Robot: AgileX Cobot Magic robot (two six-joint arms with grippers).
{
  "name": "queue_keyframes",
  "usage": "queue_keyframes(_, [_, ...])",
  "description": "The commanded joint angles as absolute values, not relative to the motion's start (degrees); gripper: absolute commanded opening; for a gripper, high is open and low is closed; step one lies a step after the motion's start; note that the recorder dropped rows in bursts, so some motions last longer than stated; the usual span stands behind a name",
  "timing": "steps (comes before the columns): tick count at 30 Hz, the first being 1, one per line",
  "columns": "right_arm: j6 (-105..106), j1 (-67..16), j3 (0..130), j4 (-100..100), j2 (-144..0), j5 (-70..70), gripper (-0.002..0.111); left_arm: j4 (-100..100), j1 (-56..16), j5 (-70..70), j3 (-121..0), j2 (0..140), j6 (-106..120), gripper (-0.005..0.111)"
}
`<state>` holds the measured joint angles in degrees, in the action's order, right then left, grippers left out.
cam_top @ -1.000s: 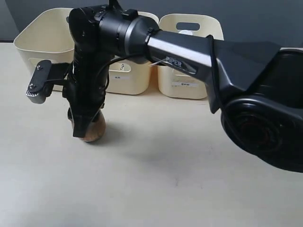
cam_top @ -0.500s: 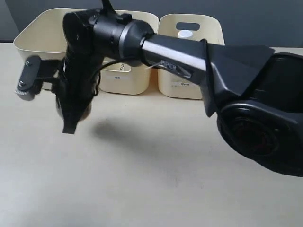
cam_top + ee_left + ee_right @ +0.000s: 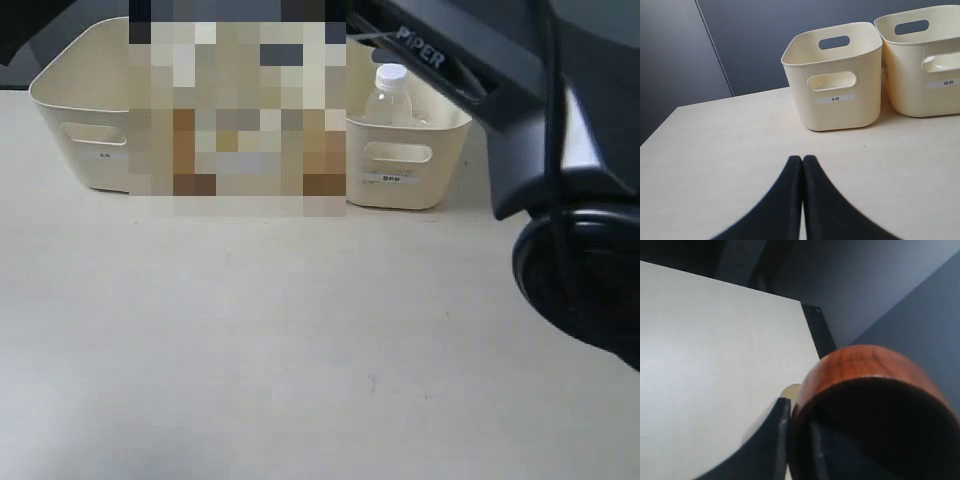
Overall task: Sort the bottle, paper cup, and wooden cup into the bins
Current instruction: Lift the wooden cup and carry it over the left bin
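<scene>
Here, the right pincer (image 3: 797, 432) is clamped on the wooden cup (image 3: 865, 390): one finger outside the wall, the other inside the dark mouth, pinching the rim. The cup is off the table (image 3: 705, 340), which lies well below the pincer in the right wrist view. In the exterior view a pixelated patch hides the cup and pincer tip; only the arm w/ its lettering shows.

The left pincer (image 3: 802, 165) has its fingers pressed together, holding nothing; ahead of it stand two cream bins (image 3: 837, 95). The bottle (image 3: 388, 95) stands in the rightmost bin (image 3: 405, 170).

Handling, as a guess: the cup looks stiff, solid, prob. heavier than paper, w/ a smooth varnished surface that may slip. The rim-wall pinch suits it; a one-sided hold could let it swing or tilt.
</scene>
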<state>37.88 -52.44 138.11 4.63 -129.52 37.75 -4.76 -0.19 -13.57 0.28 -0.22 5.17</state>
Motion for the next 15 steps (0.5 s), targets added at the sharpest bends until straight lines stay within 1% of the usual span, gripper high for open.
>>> queue_keyframes(1, [35.3, -49.8, 138.4, 2.8, -133.0, 32.0, -0.001, -4.6, -0.2, -13.3, 0.0, 0.0, 5.0, 0.000])
queue_keyframes(5, [35.4, -47.4, 138.4, 8.3, -136.7, 26.9, -0.001, -4.6, -0.2, -13.3, 0.0, 0.0, 5.0, 0.000])
queue_keyframes(15, [37.3, -45.3, 138.6, 9.3, -145.0, 17.0, -0.001, -4.6, -0.2, -13.3, 0.0, 0.0, 5.0, 0.000])
